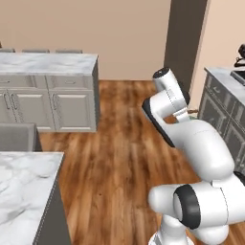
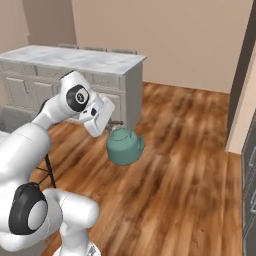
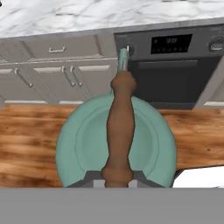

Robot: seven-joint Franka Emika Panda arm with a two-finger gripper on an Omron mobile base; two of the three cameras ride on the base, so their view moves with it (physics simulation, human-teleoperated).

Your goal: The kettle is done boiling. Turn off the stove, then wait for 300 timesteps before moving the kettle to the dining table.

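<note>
Carrying the load across open floor is the step in hand, judging by the left base view: the arm folds back over wood planks, a marble tabletop (image 1: 24,182) lies at the lower left and a grey cabinet island (image 1: 48,91) stands well beyond. If that near slab is the dining table, the base wants a steady approach to it.

In the right base view the kettle (image 2: 125,146) hangs upright above the wood floor (image 2: 180,165), just below the gripper (image 2: 111,125). Keep it level and avoid swings.

In the hand view the gripper is clamped tight on the brown handle (image 3: 120,127), the teal body beneath it, with an oven (image 3: 173,70) ahead. Hold that grip until the kettle's base rests on marble.
</note>
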